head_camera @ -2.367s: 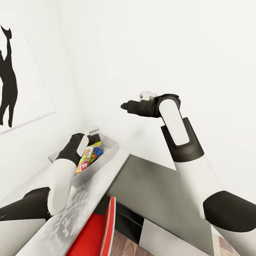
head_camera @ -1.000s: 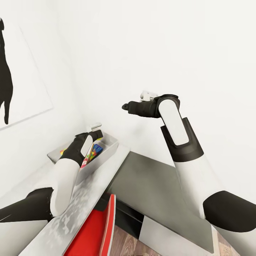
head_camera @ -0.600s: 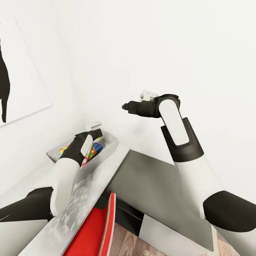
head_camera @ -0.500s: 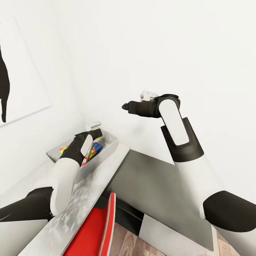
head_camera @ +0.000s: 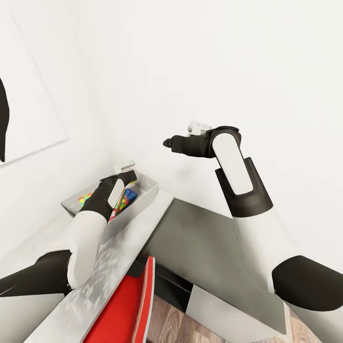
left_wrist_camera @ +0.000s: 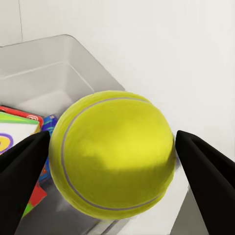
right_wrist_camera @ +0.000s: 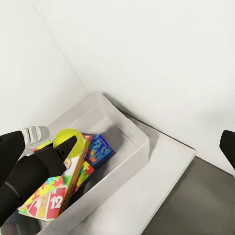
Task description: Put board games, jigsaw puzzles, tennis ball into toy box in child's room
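The tennis ball [left_wrist_camera: 112, 154], yellow-green, sits clamped between the black fingers [left_wrist_camera: 22, 171] of my left gripper [head_camera: 126, 177]. That gripper hangs over the inside of the light grey toy box [head_camera: 148, 196], which stands in the table's [head_camera: 119, 247] corner by the wall. In the right wrist view the tennis ball [right_wrist_camera: 66, 138] is held just above the toy box's [right_wrist_camera: 132, 132] contents: a blue board game [right_wrist_camera: 100, 149], a SKIP-BO board game [right_wrist_camera: 46, 205] and a jigsaw puzzle [right_wrist_camera: 82, 175]. My right gripper [head_camera: 166, 142] is open in the air, higher up and to the right of the box.
A lower dark grey cabinet top [head_camera: 205, 247] adjoins the table on the right. A red chair [head_camera: 128, 305] stands under the table's front edge. White walls close in behind and to the left, with a black silhouette picture [head_camera: 19, 95]. Wood floor [head_camera: 166, 324] shows below.
The left gripper with the ball has crept slightly farther over the toy box. The head view has turned a little, sliding the wall picture leftward. The right arm has stayed still.
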`<state>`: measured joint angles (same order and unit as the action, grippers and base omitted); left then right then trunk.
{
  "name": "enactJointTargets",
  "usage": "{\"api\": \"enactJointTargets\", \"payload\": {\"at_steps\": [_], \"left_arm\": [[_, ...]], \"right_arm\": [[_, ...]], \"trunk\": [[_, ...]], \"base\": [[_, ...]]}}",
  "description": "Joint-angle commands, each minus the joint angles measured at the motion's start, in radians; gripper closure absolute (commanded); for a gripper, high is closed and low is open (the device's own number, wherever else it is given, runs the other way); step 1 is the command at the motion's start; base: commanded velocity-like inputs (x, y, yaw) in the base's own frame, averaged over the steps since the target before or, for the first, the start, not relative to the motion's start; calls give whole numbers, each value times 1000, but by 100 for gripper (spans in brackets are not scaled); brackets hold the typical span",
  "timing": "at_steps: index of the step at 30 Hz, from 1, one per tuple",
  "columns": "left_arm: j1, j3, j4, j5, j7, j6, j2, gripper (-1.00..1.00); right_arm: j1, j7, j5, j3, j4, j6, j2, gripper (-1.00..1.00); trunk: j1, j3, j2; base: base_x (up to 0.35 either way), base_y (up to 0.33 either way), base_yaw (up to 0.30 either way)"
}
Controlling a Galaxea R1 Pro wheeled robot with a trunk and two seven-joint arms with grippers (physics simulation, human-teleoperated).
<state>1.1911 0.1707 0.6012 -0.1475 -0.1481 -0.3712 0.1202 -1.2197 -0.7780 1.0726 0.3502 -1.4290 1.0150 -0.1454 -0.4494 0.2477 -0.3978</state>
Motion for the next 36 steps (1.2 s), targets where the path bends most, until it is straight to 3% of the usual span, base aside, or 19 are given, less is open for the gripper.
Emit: {"api": "enactJointTargets", "payload": {"at_steps": [1, 22, 29, 36], "left_arm": [[1, 3, 2, -10, -5, 3, 1, 100], [1, 0, 3, -9, -6, 40, 3, 100], [1, -29, 5, -7, -8, 65, 11, 100], [1, -33, 6, -7, -8, 67, 12, 100]], "right_arm": [[-1, -10, 9, 1, -1, 2, 0, -100], [-1, -10, 10, 1, 1, 2, 0, -100], [0, -10, 11, 1, 0, 2, 1, -100], [0, -10, 11, 1, -1, 2, 1, -100]], "trunk": [[-1, 4, -2], [-1, 37, -2], [-1, 46, -2], [-1, 47, -2]], "base": [[0, 0, 0], [0, 0, 0], [0, 0, 0], [0, 0, 0]]}}
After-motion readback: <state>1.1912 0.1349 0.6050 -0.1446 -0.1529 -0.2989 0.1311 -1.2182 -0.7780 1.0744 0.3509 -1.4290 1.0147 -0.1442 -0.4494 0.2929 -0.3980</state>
